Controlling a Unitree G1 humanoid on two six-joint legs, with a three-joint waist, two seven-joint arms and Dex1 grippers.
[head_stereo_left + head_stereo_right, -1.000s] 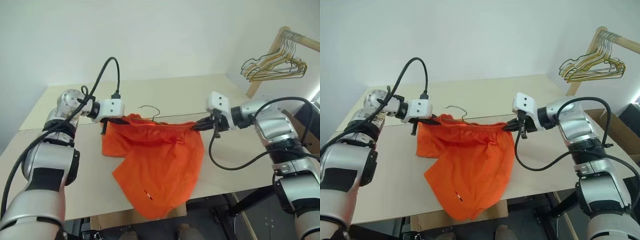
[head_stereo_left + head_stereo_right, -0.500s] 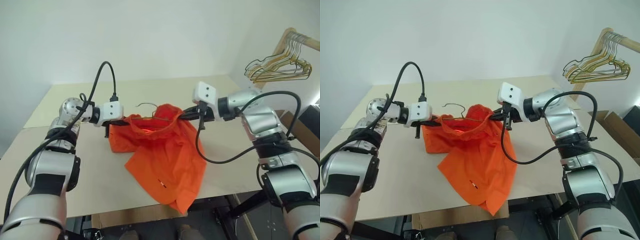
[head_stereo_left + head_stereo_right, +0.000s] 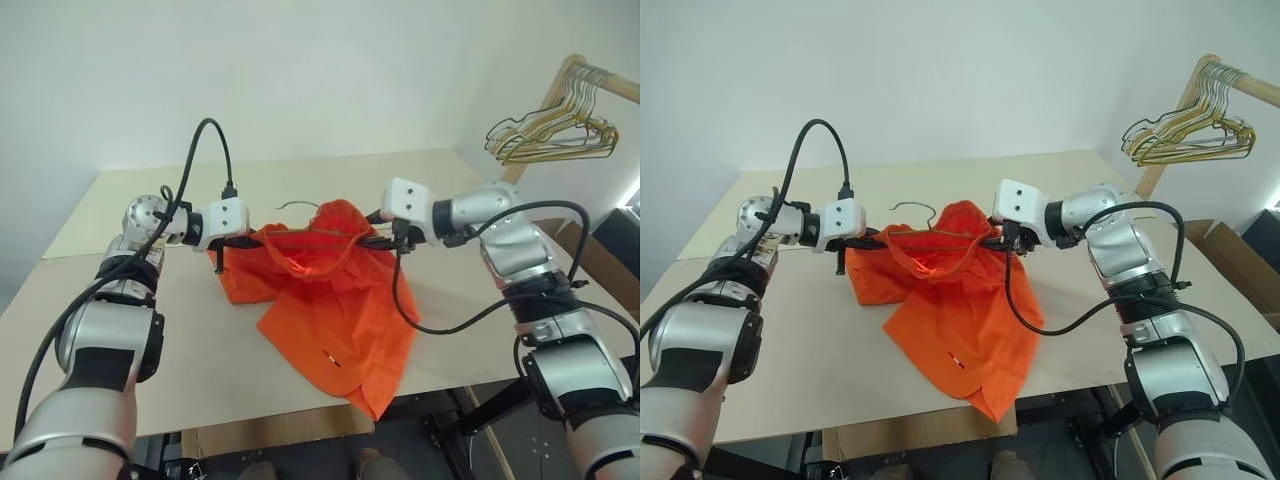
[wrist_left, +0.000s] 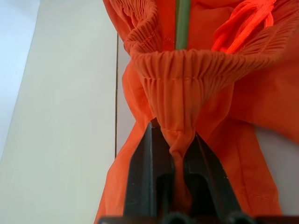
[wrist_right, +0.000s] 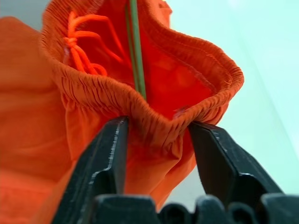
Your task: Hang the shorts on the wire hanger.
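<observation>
While the shorts [image 3: 325,290] hang lifted above the table [image 3: 150,330], both grippers sit at opposite ends of the gathered waistband. L gripper [image 4: 174,154]: fingers clenched tight on a pinch of waistband, fabric bunched between them. R gripper [image 5: 159,140]: fingers parted, spread either side of a waistband fold; fabric sits between them but the pads look slack on it, so released or nearly so. Waistband pulled open into a loop between the two grippers; drawstring [image 5: 79,51] visible inside. Wire hanger [image 5: 135,51]: thin greenish wire runs down through the waistband opening, seen in both wrist views; hook [image 3: 915,210] pokes out behind the shorts' top edge, toward the wall. Rest of shorts droops down-fwd; lowest corner overhangs the table's near edge. Small white tag [image 3: 954,358] on lower front. Off to R, a wooden rail [image 3: 600,80] holds a bunch of gold/pale hangers [image 3: 550,135], well apart from the shorts.
</observation>
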